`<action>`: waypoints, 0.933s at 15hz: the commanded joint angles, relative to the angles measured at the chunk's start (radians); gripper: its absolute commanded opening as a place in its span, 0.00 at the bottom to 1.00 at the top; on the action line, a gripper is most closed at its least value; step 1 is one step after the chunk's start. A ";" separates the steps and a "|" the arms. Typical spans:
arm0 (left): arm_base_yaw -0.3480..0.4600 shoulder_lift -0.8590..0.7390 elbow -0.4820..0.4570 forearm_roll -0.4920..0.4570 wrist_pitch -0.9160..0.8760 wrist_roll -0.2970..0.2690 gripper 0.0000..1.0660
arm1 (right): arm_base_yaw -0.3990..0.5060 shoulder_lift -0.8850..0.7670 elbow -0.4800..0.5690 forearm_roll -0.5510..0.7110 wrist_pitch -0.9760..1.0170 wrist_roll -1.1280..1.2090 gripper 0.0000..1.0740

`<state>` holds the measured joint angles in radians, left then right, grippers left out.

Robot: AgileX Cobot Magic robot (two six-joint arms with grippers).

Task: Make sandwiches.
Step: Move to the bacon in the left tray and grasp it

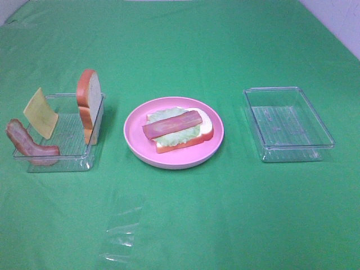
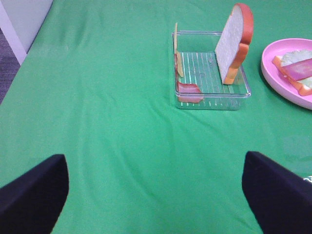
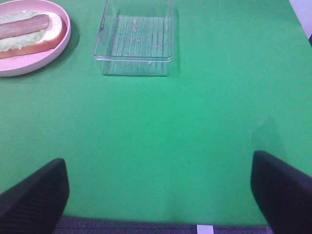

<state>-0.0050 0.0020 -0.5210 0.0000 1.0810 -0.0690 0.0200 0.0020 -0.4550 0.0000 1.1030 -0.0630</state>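
A half-built sandwich (image 1: 183, 144) is sitting on the pink plate (image 1: 130, 135). Its bread slice (image 1: 207, 127) is lying flat, a lettuce leaf (image 1: 181, 136) is covering it, and a bacon strip (image 1: 171, 124) is resting on top. On the left arm's side of the plate, a clear tray (image 1: 67, 162) is holding a second bread slice (image 1: 90, 98), which is standing on edge against the wall nearest the plate. A cheese square (image 1: 40, 113) and a second bacon strip (image 1: 27, 145) are leaning at the tray's far side. A second clear tray (image 1: 270, 90) is sitting on the plate's other side, apart from it. The left gripper (image 2: 156, 195) and right gripper (image 3: 158, 195) are hovering over the green cloth (image 1: 180, 214), short of the plate, with their jaws spread wide and gripping nothing.
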 commanded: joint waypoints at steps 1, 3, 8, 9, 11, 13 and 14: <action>0.003 0.001 -0.001 0.000 -0.006 -0.005 0.83 | -0.006 0.006 0.002 0.000 -0.007 -0.008 0.91; 0.003 0.001 -0.001 0.000 -0.006 -0.005 0.83 | -0.006 0.006 0.002 0.000 -0.007 -0.008 0.91; 0.003 0.001 -0.001 0.000 -0.006 -0.005 0.83 | -0.006 0.006 0.002 0.000 -0.007 -0.008 0.91; 0.003 0.001 -0.001 0.000 -0.006 -0.005 0.83 | -0.006 0.006 0.002 0.000 -0.007 -0.008 0.91; 0.003 0.001 -0.001 0.000 -0.006 -0.005 0.83 | -0.006 0.006 0.002 0.000 -0.007 -0.008 0.91; 0.003 0.001 -0.001 0.000 -0.006 -0.005 0.83 | -0.006 0.006 0.002 0.000 -0.007 -0.008 0.91; 0.003 0.001 -0.001 0.000 -0.006 -0.005 0.83 | -0.006 0.003 0.002 0.000 -0.007 -0.008 0.91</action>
<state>-0.0050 0.0020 -0.5210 0.0000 1.0810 -0.0690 0.0200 0.0020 -0.4550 0.0000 1.1030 -0.0630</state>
